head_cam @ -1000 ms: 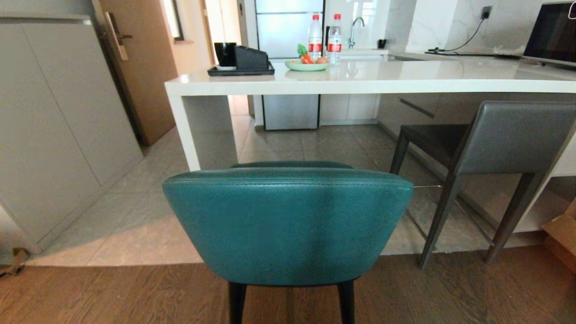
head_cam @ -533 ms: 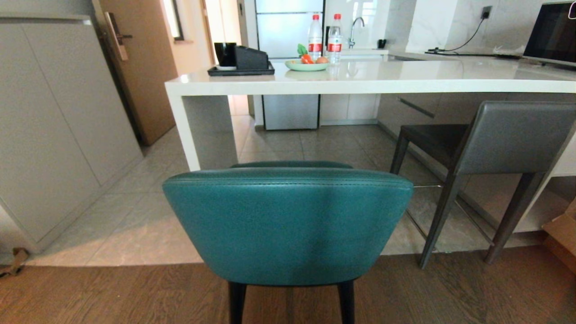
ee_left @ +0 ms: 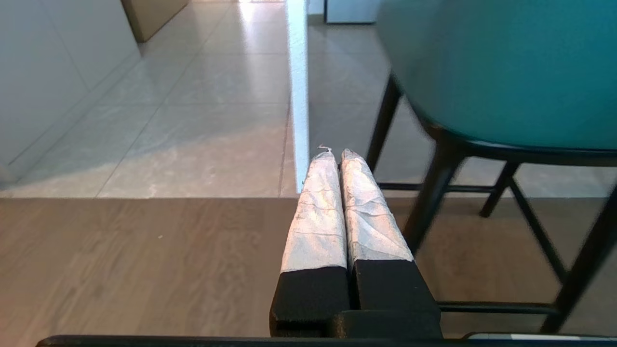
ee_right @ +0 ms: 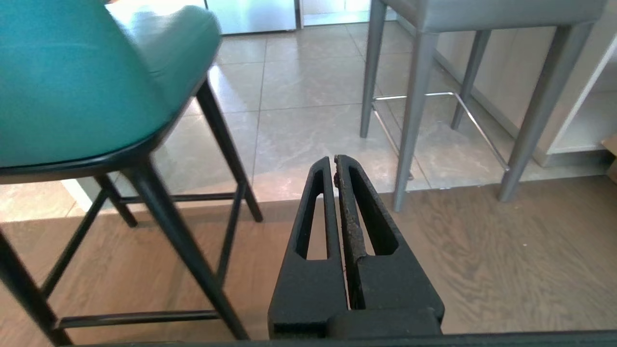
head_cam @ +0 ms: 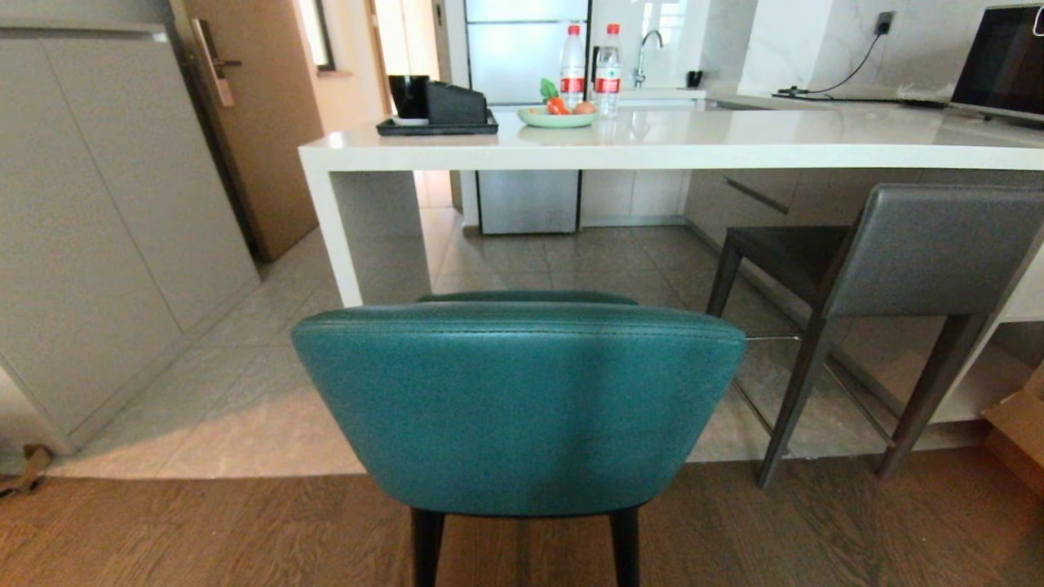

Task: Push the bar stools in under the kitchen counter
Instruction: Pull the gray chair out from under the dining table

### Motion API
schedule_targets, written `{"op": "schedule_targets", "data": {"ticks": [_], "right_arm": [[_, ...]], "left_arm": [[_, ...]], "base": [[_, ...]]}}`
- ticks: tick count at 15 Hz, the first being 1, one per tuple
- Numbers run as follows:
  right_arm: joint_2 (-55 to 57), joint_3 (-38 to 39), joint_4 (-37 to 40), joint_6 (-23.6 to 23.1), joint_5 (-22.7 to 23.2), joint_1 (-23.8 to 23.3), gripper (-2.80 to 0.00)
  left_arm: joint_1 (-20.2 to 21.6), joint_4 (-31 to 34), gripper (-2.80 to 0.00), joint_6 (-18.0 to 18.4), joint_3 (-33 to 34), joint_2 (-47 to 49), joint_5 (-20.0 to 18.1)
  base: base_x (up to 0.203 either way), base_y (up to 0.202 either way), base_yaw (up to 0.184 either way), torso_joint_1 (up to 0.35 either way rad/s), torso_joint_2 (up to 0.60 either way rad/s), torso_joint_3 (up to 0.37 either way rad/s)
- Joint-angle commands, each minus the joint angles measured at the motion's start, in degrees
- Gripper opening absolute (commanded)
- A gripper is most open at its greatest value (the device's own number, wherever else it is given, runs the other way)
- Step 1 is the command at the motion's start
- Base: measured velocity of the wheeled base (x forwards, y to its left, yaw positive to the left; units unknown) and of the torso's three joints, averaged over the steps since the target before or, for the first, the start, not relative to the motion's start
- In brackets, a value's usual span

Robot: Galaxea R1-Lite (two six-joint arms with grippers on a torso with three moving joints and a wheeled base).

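Directly ahead in the head view, the teal stool stands with its rounded back toward the camera, its black legs on the wood floor near the line where the tiles begin. It is not under the worktop, whose white slab and slanted side panel lie beyond it. To the right, the grey stool stands partly under the worktop's edge, seat tucked beneath the slab and back outside it. On the slab sit a black tray, a green plate of fruit and 2 water bottles.

Neither arm shows in the head view. The left hand hangs low beside the teal stool's legs, its taped fingers pressed together and holding nothing. The right hand is low between the 2 stools, its fingers closed and empty, touching neither stool.
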Motion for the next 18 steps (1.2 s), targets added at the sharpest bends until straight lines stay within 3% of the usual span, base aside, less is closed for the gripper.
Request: {"op": "schedule_targets", "data": {"ticks": [1,18], "right_arm": [[0.16,0.26,0.0,0.02,-0.04,0.03,-2.8],[0.16,0.26,0.0,0.1,-0.04,0.03,-2.8]], "left_arm": [[0.02,-0.01,-2.8,0.0,0.18,0.16,0.01],[-0.07,-0.01,-2.8,-0.26,0.18,0.16,0.27]], "base": [[0.002,-0.154,0.0,0.007,0.0,0.002],[0.0,-0.194,0.002,0.001,0.0,0.002]]}}
